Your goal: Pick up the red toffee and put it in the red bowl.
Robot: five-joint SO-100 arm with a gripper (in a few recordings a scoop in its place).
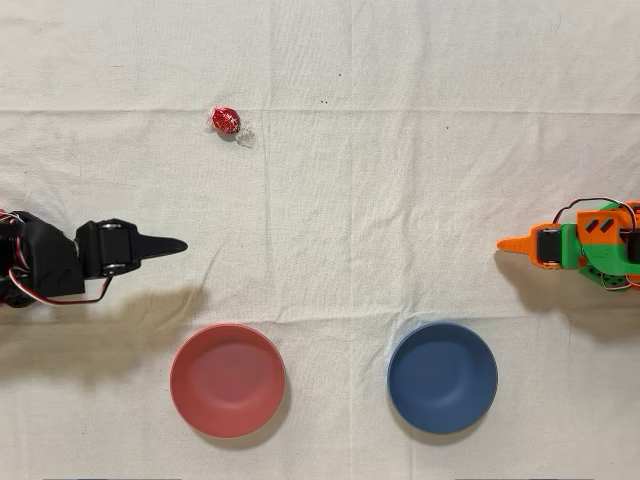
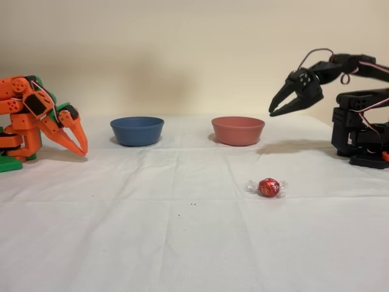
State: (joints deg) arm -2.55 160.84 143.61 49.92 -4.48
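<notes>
Black arm's tool (image 2: pixel 275 109) sits up in the air at the right of the fixed view, tips pointing down and toward the bowls, jaws slightly parted, nothing between them. In the overhead view the tool (image 1: pixel 175 245) is at the left edge, pointing right, its shadow on the cloth below it. Red toffee (image 2: pixel 268 187) lies on the white cloth of the bench (image 2: pixel 182 243), in front of the bowls in the fixed view, well apart from the tool; overhead view has the toffee (image 1: pixel 226 120) up-left of centre. Red bowl (image 1: pixel 227 380) is empty, sitting just below the tool in the overhead view. Blue bowl (image 1: pixel 442 377) sits to its right, also empty. Orange arm (image 2: pixel 36 118) idle at the far side.
</notes>
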